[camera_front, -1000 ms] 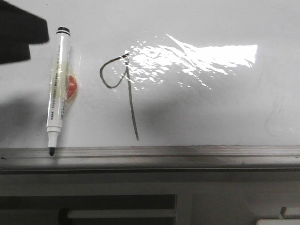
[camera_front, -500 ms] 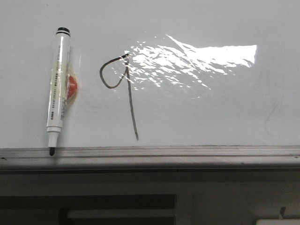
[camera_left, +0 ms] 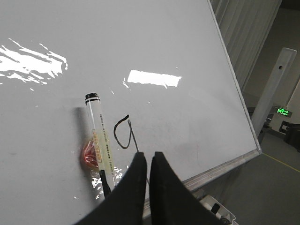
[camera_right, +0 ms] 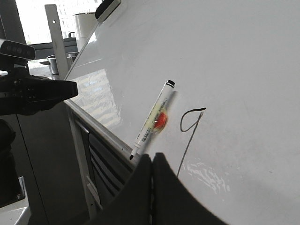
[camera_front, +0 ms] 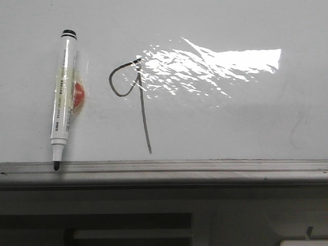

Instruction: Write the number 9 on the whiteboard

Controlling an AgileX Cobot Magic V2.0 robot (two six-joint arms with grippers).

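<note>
The number 9 [camera_front: 134,97] is drawn in a thin dark line on the whiteboard [camera_front: 220,123], with a small loop and a long slanted tail. It also shows in the left wrist view [camera_left: 125,136] and the right wrist view [camera_right: 190,126]. A white marker [camera_front: 63,97] with a red blob behind it lies on the board left of the 9, tip down on the grey rail [camera_front: 169,166]. My left gripper [camera_left: 149,157] is shut and empty, back from the board. My right gripper [camera_right: 152,159] is shut and empty, also off the board. Neither gripper shows in the front view.
A dark cabinet front [camera_front: 128,220] sits below the rail. A bright glare patch [camera_front: 215,64] lies right of the 9. Faint grey smudges [camera_front: 300,128] mark the board's right side. The other arm [camera_right: 33,91] shows beside the board's edge in the right wrist view.
A dark shape at the front view's top left, present a second ago, has left the view. The marker and the 9 have not moved.
</note>
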